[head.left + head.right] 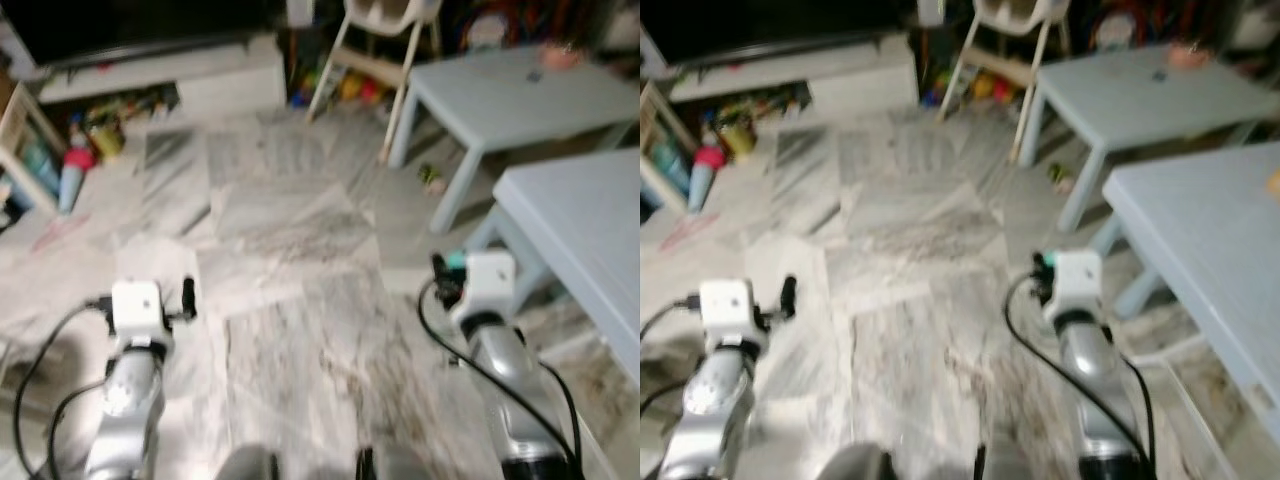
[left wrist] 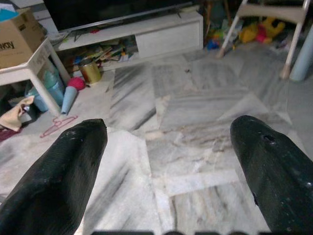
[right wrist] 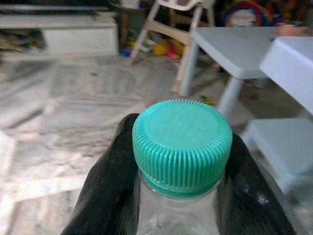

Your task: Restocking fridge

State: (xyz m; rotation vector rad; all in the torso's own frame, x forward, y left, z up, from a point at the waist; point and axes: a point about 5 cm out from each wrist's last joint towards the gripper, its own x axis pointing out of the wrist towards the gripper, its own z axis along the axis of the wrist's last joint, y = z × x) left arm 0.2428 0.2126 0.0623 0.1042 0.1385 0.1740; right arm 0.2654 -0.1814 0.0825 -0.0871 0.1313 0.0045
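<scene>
The right pincer (image 3: 178, 196) is gripping a clear bottle (image 3: 176, 218) just below its green ribbed cap (image 3: 182, 143), one black finger (image 3: 105, 186) pressing on each side of the neck. The left pincer (image 2: 168, 161) is hanging wide apart and holding nothing. Both silver arms are reaching forward over the marble floor (image 1: 290, 250). Two pale blue tables (image 1: 520, 95) are standing on the robot's right, a white TV stand (image 2: 161, 34) ahead.

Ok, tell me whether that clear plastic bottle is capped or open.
Capped: a ribbed teal screw cap sits on the clear plastic bottle in the right hand.
</scene>
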